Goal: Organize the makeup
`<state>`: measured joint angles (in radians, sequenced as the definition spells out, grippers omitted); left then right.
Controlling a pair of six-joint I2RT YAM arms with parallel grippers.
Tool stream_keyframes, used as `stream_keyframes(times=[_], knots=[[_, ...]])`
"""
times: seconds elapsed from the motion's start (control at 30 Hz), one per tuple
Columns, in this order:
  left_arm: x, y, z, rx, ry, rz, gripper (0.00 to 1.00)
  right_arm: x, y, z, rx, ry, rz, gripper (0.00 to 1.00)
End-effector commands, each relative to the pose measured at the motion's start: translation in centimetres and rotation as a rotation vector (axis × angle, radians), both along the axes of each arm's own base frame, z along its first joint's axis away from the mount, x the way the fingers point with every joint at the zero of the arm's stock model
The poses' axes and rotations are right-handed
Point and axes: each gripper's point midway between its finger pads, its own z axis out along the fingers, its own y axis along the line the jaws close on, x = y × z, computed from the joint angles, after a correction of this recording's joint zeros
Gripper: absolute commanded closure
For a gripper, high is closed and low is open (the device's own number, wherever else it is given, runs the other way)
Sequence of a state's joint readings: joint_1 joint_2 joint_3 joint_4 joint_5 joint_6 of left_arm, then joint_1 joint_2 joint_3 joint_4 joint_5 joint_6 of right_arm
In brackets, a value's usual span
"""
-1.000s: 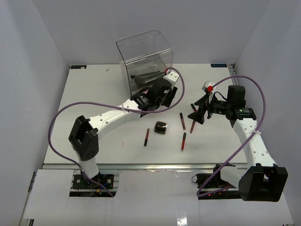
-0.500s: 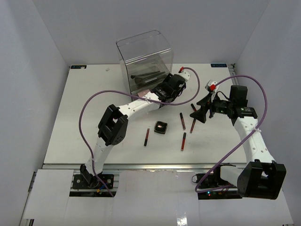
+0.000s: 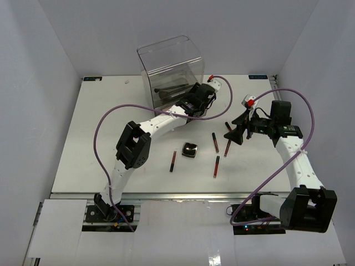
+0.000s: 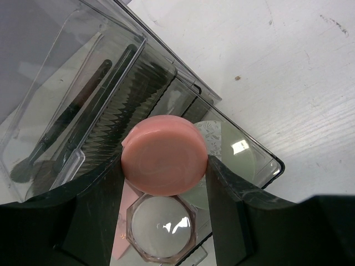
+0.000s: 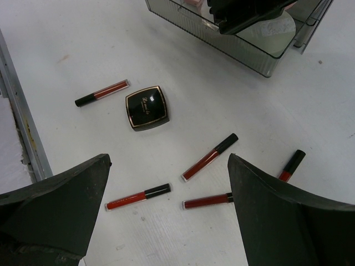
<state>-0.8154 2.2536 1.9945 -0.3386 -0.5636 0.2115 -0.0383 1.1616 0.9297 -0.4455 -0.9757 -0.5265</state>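
The left jaws are clenched on the small round pink jar (image 4: 163,155), one jaw pressed to each side of it, and its flat pink face is turned toward the wrist camera. It hangs just over the pulled-out drawer (image 4: 265,166) of the clear acrylic box (image 3: 169,64). Right under the jaws the drawer holds a pale round tin (image 4: 230,155) lying flat and a clear octagonal piece (image 4: 160,230); I cannot tell whether that piece belongs to the jar. A sliver of pink palette (image 4: 123,241) shows beside the left-hand jaw. In the tray beyond the jaw tips, black brushes (image 4: 83,105) lie side by side, their long axes running along the tray.

The right jaws are released and spread wide above the worktop (image 5: 66,33), touching nothing. Between them and a little ahead lie the slim red tubes, all flat, each pointing its own way:
- One tube (image 5: 209,157) slants with its black cap away from the jaws.
- A second (image 5: 138,197) lies nearly crosswise, close to the left-hand jaw.
- A third (image 5: 208,200) ends against the right-hand jaw.
- A fourth (image 5: 292,164) is partly hidden by that jaw.
- A fifth (image 5: 102,92) lies farther ahead, beside the black square compact (image 5: 147,107).

The left wrist view best shows the drawer's contents. The overhead view shows just the brushes through the box wall.
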Motion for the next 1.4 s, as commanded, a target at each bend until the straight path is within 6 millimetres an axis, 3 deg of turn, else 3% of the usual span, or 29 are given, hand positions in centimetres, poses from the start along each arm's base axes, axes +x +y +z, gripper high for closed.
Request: stream_keyframes(times=[0.0,0.23,0.37,0.43,0.8,1.0,1.2,1.3,1.37], knots=[[0.3,0.3,2.2,-0.013,-0.039,0.015,0.79,-0.1,0.2,0.0,0.017,-0.011,0.022,0.07],[0.7,0.8,1.6,0.007,-0.036,0.030,0.70,-0.1,0.2,0.0,0.018,-0.010,0.022,0.07],[0.8,1.3,1.6,0.018,-0.042,0.056,0.45,-0.1,0.2,0.0,0.021,-0.007,0.021,0.07],[0.8,1.5,1.6,0.026,-0.045,0.069,0.38,-0.1,0.2,0.0,0.022,-0.006,0.021,0.07],[0.7,1.8,2.0,0.030,-0.050,0.077,0.24,-0.1,0.1,-0.1,0.026,-0.003,0.020,0.07],[0.7,2.0,2.6,0.025,-0.057,0.082,0.19,-0.1,0.1,-0.1,0.026,-0.003,0.019,0.07],[0.0,1.2,4.0,-0.033,-0.056,0.057,0.21,-0.1,0.0,-0.1,0.028,0.000,0.019,0.07],[-1.0,0.8,6.5,-0.111,-0.063,0.033,0.28,-0.2,0.1,-0.2,0.031,0.003,0.023,0.07],[-2.1,0.5,7.1,-0.158,-0.040,0.002,0.38,-0.3,0.2,-0.3,0.034,0.007,0.033,0.07]])
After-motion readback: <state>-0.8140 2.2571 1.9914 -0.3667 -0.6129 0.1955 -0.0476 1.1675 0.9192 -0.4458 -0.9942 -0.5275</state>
